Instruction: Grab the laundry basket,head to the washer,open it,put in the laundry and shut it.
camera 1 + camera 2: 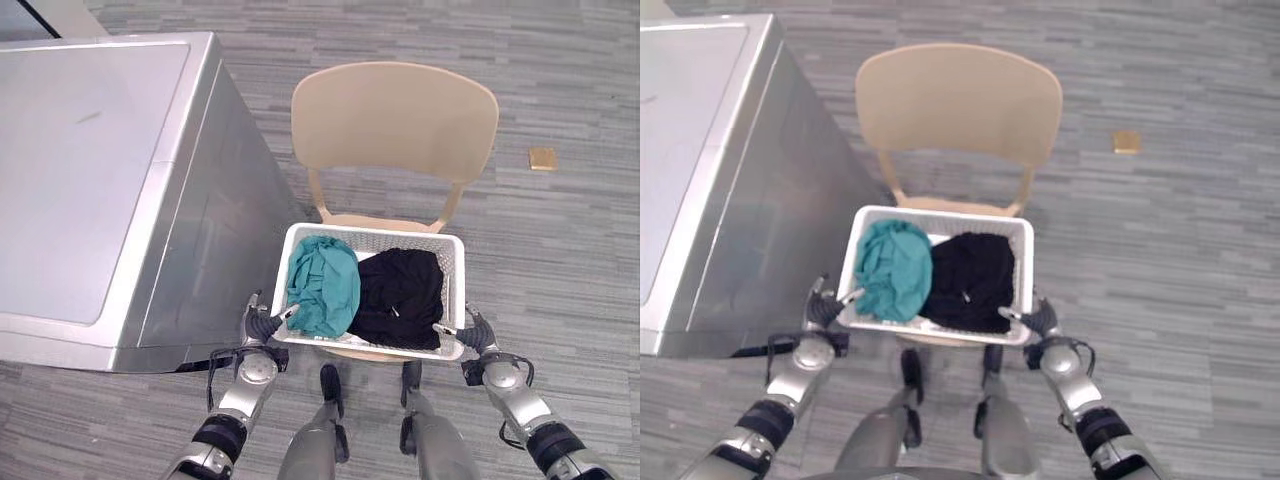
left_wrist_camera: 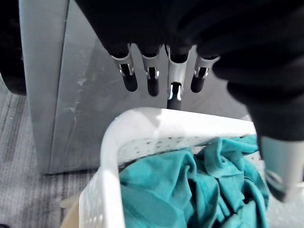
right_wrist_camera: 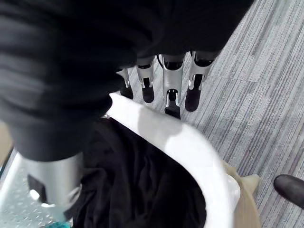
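Note:
A white laundry basket (image 1: 370, 233) rests on the seat of a tan chair (image 1: 395, 110). Inside it, a teal garment (image 1: 322, 283) lies on the left and a black garment (image 1: 400, 295) on the right. My left hand (image 1: 262, 325) is at the basket's near left corner. Its fingers (image 2: 151, 80) are straight outside the rim (image 2: 156, 121), and its thumb is over the teal cloth (image 2: 190, 190). At the near right corner, my right hand (image 1: 478, 335) straddles the rim (image 3: 180, 142) the same way. Its thumb (image 3: 52, 185) hangs over the black cloth (image 3: 133, 180).
A silver washer (image 1: 90, 180) with a flat shut lid stands directly left of the chair, its side close to the basket. A small tan square (image 1: 543, 158) lies on the grey carpet at the far right. Open carpet stretches to the right of the chair.

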### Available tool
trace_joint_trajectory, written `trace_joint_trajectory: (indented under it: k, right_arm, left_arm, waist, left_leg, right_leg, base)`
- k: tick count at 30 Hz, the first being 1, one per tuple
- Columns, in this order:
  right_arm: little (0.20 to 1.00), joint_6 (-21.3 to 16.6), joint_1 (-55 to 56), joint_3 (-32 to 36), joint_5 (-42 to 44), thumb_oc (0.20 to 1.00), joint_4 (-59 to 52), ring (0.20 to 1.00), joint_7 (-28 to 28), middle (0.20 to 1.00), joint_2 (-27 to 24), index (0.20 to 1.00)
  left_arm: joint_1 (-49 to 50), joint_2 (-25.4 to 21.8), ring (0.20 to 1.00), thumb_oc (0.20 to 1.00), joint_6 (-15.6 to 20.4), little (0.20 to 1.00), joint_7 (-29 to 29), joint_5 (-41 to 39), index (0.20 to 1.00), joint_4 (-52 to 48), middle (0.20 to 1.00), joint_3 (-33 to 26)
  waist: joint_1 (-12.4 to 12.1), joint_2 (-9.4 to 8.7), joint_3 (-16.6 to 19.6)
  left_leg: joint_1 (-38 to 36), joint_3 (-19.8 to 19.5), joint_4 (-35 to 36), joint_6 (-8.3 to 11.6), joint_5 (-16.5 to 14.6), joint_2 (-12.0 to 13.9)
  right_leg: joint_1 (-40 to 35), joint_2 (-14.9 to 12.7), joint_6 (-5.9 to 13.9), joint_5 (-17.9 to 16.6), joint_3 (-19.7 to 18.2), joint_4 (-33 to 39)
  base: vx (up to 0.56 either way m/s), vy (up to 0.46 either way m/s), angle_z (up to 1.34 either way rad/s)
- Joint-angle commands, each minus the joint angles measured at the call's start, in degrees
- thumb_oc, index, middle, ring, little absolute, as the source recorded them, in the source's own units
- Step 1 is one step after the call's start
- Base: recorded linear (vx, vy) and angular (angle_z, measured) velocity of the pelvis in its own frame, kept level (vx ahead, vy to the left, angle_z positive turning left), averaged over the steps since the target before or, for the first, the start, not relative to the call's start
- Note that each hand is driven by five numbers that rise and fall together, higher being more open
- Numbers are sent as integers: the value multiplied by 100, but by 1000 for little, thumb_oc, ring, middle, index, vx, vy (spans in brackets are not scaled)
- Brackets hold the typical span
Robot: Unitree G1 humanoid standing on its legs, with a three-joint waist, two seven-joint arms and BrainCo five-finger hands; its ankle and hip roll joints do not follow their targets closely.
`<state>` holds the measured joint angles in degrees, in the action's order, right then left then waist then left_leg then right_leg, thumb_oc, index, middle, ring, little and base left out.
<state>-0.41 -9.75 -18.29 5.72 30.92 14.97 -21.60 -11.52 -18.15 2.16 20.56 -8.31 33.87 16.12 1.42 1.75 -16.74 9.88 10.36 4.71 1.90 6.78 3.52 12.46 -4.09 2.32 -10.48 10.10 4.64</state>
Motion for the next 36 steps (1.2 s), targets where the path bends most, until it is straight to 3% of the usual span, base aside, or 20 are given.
trace_joint_trajectory:
  k: [1, 7, 11, 15, 19, 23, 24, 27, 29, 30, 31, 32, 33, 36]
  right_arm:
    - [1000, -366, 147, 145, -96, 1000, -519, 1000, -202, 1000, 26, 1000]
    - [1000, -363, 558, 520, -504, 1000, -462, 1000, -549, 1000, -454, 1000]
    - [1000, -332, 708, 511, -733, 1000, 198, 1000, -788, 1000, -461, 1000]
    - [1000, -298, 726, 306, -984, 1000, 1298, 1000, -958, 1000, -293, 1000]
    - [1000, -310, 743, 258, -980, 1000, 1651, 1000, -943, 1000, -191, 1000]
    - [1000, -335, 641, 236, -744, 1000, 1867, 1000, -822, 1000, -88, 1000]
    - [1000, -332, 503, 218, -584, 1000, 1961, 1000, -733, 1000, -58, 1000]
    - [1000, -345, 438, 166, -567, 1000, 2071, 1000, -682, 1000, -27, 1000]
    - [1000, -320, 447, 205, -589, 1000, 2164, 1000, -619, 1000, 27, 1000]
    - [1000, -320, 445, 205, -589, 1000, 2165, 1000, -619, 1000, 27, 1000]
    - [1000, -318, 438, 217, -585, 1000, 2220, 1000, -616, 1000, 54, 1000]
    - [1000, -319, 458, 240, -579, 1000, 2258, 1000, -615, 1000, 80, 1000]
    - [1000, -319, 481, 264, -551, 1000, 2302, 1000, -617, 1000, 90, 1000]
    - [1000, -301, 548, 357, -455, 1000, 2278, 1000, -607, 1000, 108, 1000]
  left_arm:
    - [139, -121, 1000, 1000, 337, 1000, -218, 161, 1000, -339, 1000, -127]
    - [874, -350, 1000, 1000, 343, 1000, -766, 59, 1000, -670, 1000, -556]
    - [1297, -398, 1000, 1000, 257, 1000, -1162, 103, 1000, -382, 1000, -603]
    - [1502, -315, 1000, 1000, 149, 1000, -1402, 452, 1000, 673, 1000, -496]
    - [1538, -218, 1000, 1000, 131, 1000, -1335, 554, 1000, 1305, 1000, -508]
    - [1407, -102, 1000, 1000, 149, 1000, -1171, 350, 1000, 1805, 1000, -580]
    - [1173, -87, 1000, 1000, 191, 1000, -1077, 275, 1000, 1944, 1000, -538]
    - [1044, -25, 1000, 1000, 222, 1000, -1025, 264, 1000, 2083, 1000, -496]
    - [944, 73, 1000, 1000, 213, 1000, -973, 339, 1000, 2148, 1000, -415]
    - [941, 73, 1000, 1000, 214, 1000, -973, 339, 1000, 2150, 1000, -416]
    - [904, 116, 1000, 1000, 220, 1000, -950, 357, 1000, 2244, 1000, -404]
    - [859, 165, 1000, 1000, 239, 1000, -909, 355, 1000, 2273, 1000, -378]
    - [816, 177, 1000, 1000, 250, 1000, -892, 360, 1000, 2290, 1000, -357]
    - [745, 161, 1000, 1000, 273, 1000, -884, 346, 1000, 2202, 1000, -272]
  waist:
    - [-58, -184, 245]
    - [-94, -182, 373]
    - [-119, -173, 455]
    - [-163, -145, 564]
    - [-199, -127, 548]
    - [-284, -125, 338]
    - [-346, -148, 183]
    - [-358, -131, 214]
    - [-255, -178, 289]
    - [-251, -179, 300]
    - [-216, -198, 295]
    - [-128, -216, 323]
    - [-75, -210, 362]
    - [8, -193, 400]
  left_leg:
    - [-10, -101, 29, 64, -389, -181]
    - [-251, -164, 29, 74, -398, -160]
    - [-460, -193, 29, 73, -420, -147]
    - [-697, -234, 17, 70, -468, -129]
    - [-760, -304, -182, 70, -544, -114]
    - [-320, -470, -858, 132, -595, -116]
    - [168, -580, -1176, 261, -492, -199]
    - [309, -711, -1159, 280, -522, -216]
    - [102, -399, -1038, 255, -675, 147]
    - [118, -403, -1034, 253, -664, 144]
    - [-13, -341, -1008, 279, -680, 322]
    - [-257, -225, -924, 359, -619, 689]
    - [-345, -172, -829, 446, -508, 894]
    - [-302, 15, -643, 584, -266, 1203]
  right_leg:
    - [-173, -89, 435, 1194, -517, -599]
    - [-487, -78, 431, 1306, -405, -633]
    - [-698, -55, 423, 1387, -376, -686]
    - [-943, -14, 389, 1494, -370, -703]
    - [-1062, 8, 334, 1578, -387, -759]
    - [-1002, 6, 195, 1611, -353, -787]
    - [-839, -61, 144, 1551, -269, -754]
    - [-647, -104, 147, 1488, -180, -729]
    - [-521, -390, 260, 1268, 66, -599]
    - [-508, -392, 260, 1259, 70, -593]
    - [-536, -481, 292, 1237, 143, -560]
    - [-582, -665, 374, 1168, 331, -507]
    - [-622, -763, 437, 1156, 447, -470]
    - [-688, -1021, 546, 1086, 650, -441]
  base:
    - [38, -38, -3]
    - [3, -56, 3]
    - [-11, -55, 3]
    - [-8, -52, 7]
    - [-13, -70, 3]
    - [-140, -73, 9]
    - [-240, -63, 64]
    - [-178, 33, 88]
    - [-119, 164, 42]
    - [-42, 159, 88]
    - [0, 259, 90]
    - [10, 374, 72]
    - [88, 451, 73]
    - [25, 288, 67]
